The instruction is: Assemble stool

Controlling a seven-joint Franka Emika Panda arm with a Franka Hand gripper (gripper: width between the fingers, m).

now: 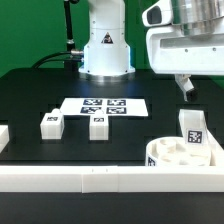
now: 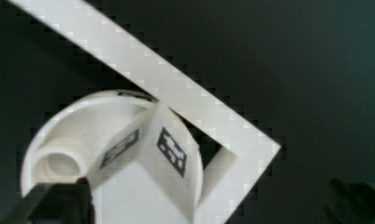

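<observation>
The round white seat (image 1: 168,155) lies at the front of the exterior view's right, against the border rail. One tagged leg (image 1: 192,131) stands upright on it. Two more legs lie loose on the table, one (image 1: 52,123) at the left and one (image 1: 98,126) near the middle. My gripper (image 1: 186,88) hangs above and behind the seat, open and empty. In the wrist view the seat (image 2: 68,140) and its standing leg (image 2: 166,150) show below my gripper (image 2: 193,208), with dark fingertips (image 2: 51,205) apart at the picture's edges.
The marker board (image 1: 103,105) lies flat behind the loose legs. The white border rail (image 1: 90,180) runs along the front edge and turns a corner by the seat; it also shows in the wrist view (image 2: 166,80). The robot base (image 1: 105,50) stands at the back.
</observation>
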